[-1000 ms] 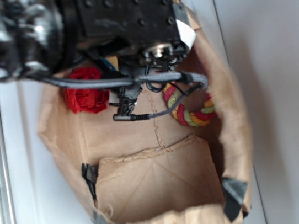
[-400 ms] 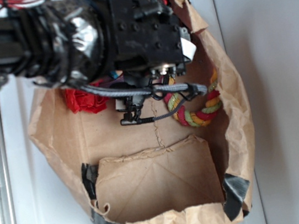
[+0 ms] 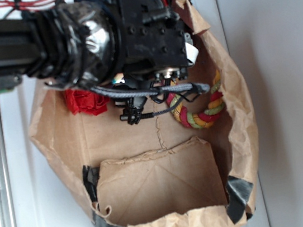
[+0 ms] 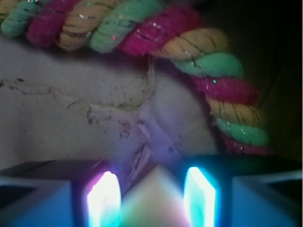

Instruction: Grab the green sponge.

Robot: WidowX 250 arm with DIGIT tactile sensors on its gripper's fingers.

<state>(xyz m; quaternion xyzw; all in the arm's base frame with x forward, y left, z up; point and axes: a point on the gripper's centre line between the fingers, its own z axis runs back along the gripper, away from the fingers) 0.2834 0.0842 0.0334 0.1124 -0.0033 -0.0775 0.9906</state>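
1. We see a red crumpled ball (image 3: 85,102) left in the paper bag (image 3: 144,142), half under the arm.
2. Gripper (image 4: 151,196) straddles a pale corner, apparently the green sponge (image 4: 154,198); grip unclear.
3. Twisted rope (image 3: 199,109) curls at right.

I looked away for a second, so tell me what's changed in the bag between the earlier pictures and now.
The arm swung further across the top of the paper bag, now hiding more of the red ball. The bag shifted and the rope moved slightly right. In the wrist view a pale wedge sits between the tool fingers. The bag's folded bottom stayed put.
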